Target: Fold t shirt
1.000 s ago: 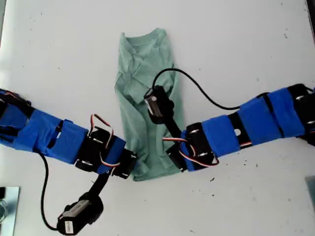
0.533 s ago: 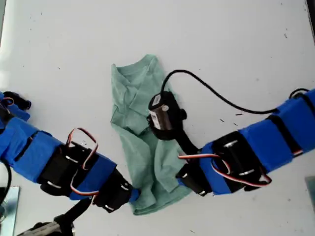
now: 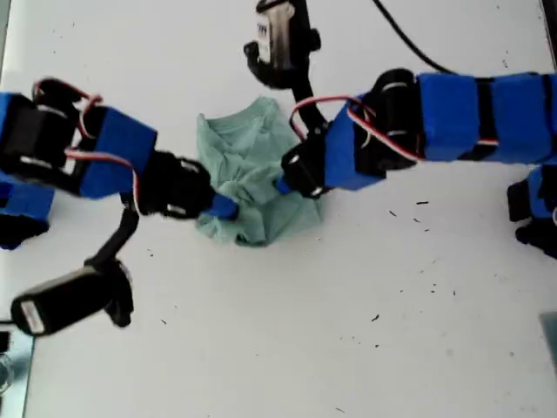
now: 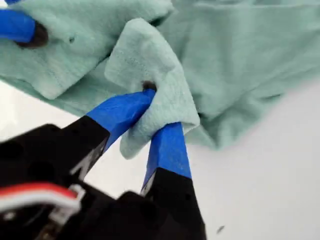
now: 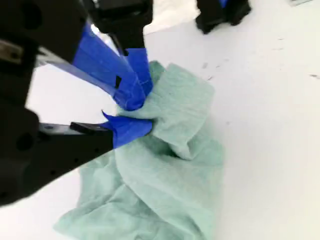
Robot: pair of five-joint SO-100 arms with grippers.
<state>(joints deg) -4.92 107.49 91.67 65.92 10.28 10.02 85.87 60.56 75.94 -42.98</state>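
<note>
Just white tabletop (image 3: 418,331) w/ dark specks, bunched t shirt (image 3: 252,187).

I am carrying the t shirt (image 3: 252,187)'s lower hem toward its collar, so the long strip is now bunching into a short crumpled heap (both pincers pinching cloth); both my arms are swinging toward the exterior view's top.

Your t shirt (image 3: 252,187) reads pale sage green, heathered; gripper fingers (image 4: 167,150) blue-taped on black; table (image 3: 418,305) white.
</note>
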